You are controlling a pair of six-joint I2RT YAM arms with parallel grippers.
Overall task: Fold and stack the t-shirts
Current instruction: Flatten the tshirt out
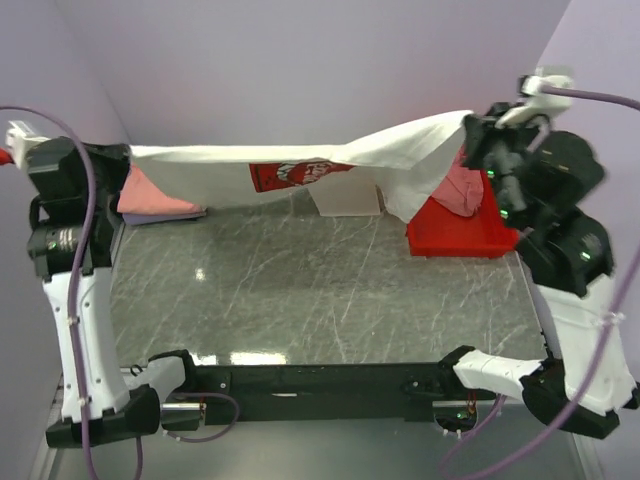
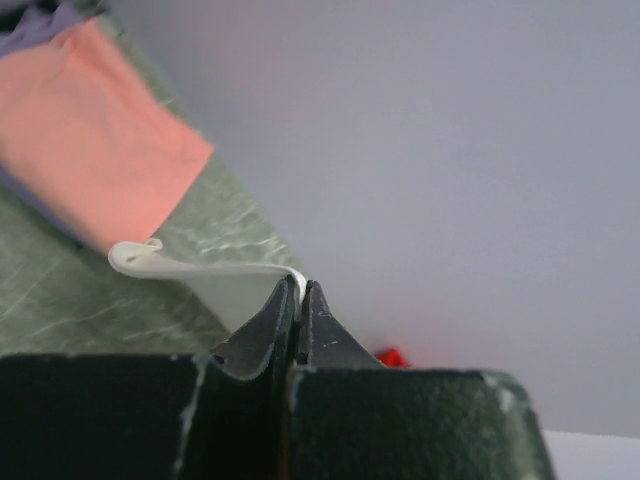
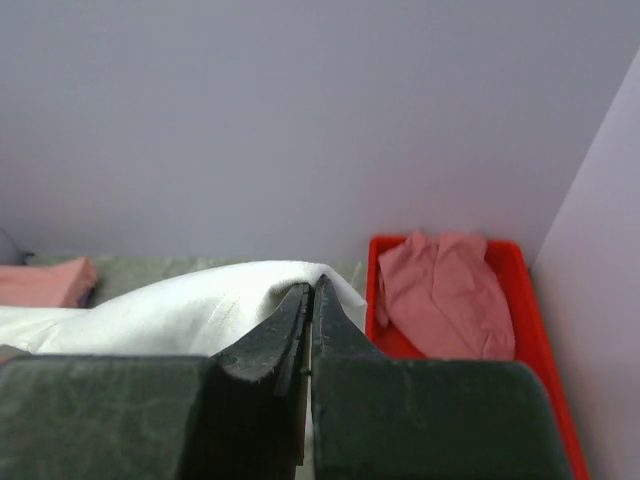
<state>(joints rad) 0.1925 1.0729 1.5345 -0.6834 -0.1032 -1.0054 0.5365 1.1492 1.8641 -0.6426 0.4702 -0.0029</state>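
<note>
The white t-shirt with a red print hangs stretched in the air across the far side of the table. My left gripper is shut on its left end, where the cloth shows in the left wrist view. My right gripper is shut on its right end, seen as white cloth in the right wrist view. A folded salmon-orange t-shirt lies on a lavender one at the far left. A dusty-pink t-shirt lies crumpled in the red tray.
The red tray stands at the far right by the right arm. The grey marbled table top spreads under the hanging shirt. Walls close in on the left, back and right.
</note>
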